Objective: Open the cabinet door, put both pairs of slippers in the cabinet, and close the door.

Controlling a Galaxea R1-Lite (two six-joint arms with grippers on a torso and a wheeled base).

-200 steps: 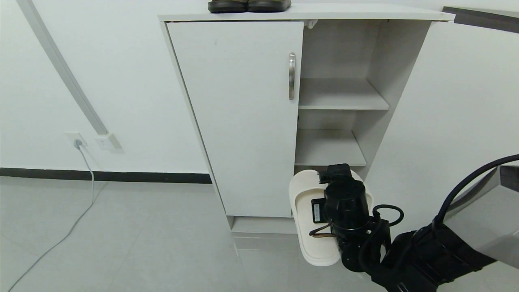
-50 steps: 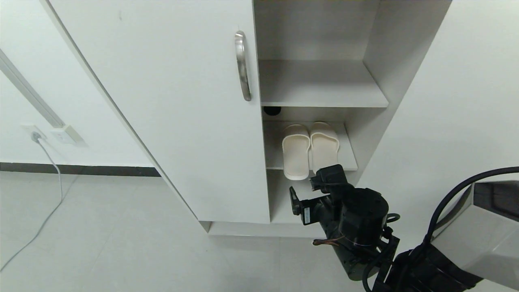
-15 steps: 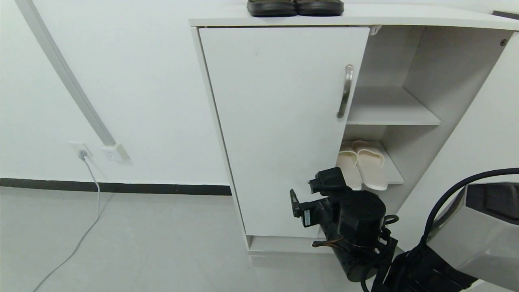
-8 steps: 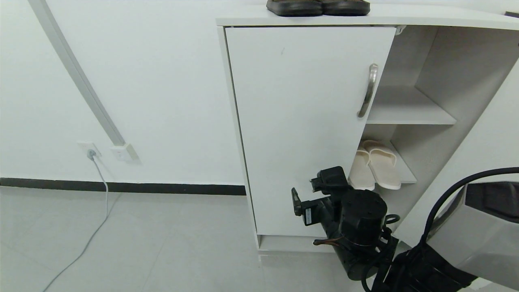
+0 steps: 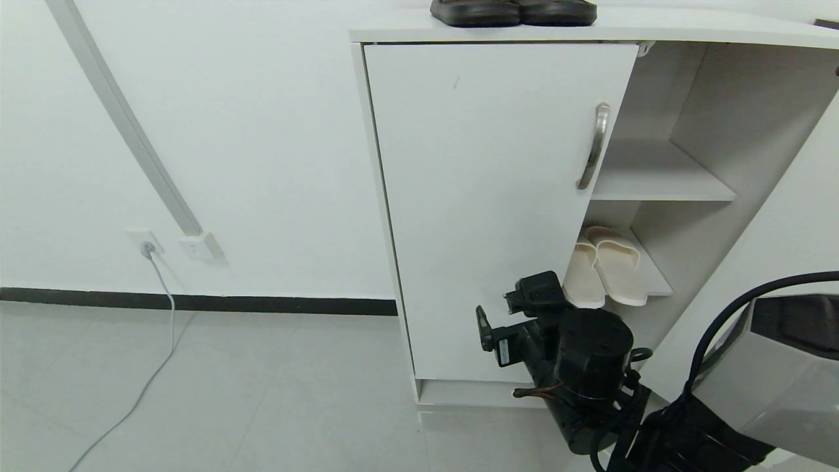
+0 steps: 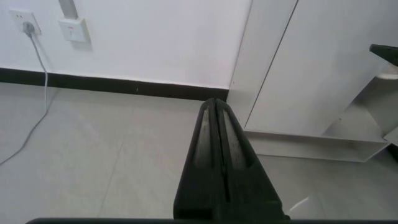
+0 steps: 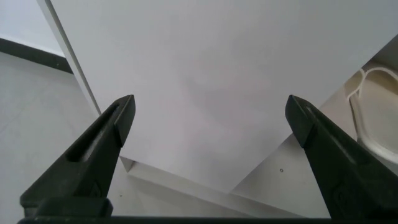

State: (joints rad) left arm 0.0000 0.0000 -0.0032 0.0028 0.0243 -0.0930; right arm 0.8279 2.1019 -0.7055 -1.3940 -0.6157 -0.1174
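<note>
White slippers (image 5: 606, 265) sit inside the cabinet (image 5: 688, 34), dark pair (image 5: 513, 11) up top, so right gripper (image 5: 505, 309) hangs wide open & empty by the door (image 5: 491, 196), prob for those next; left gripper (image 6: 214, 107) is pinched closed, holding nothing.

One cabinet (image 5: 491, 33) is counted, fitted with two doors (image 5: 485, 196), one handle (image 5: 593, 147) and two shelves (image 5: 655, 187). Two cream slippers (image 5: 583, 278) and two dark slippers (image 5: 475, 12) are seen, four in all. Two wall plates (image 5: 200, 246) and one cable (image 5: 147, 367) are counted.
</note>
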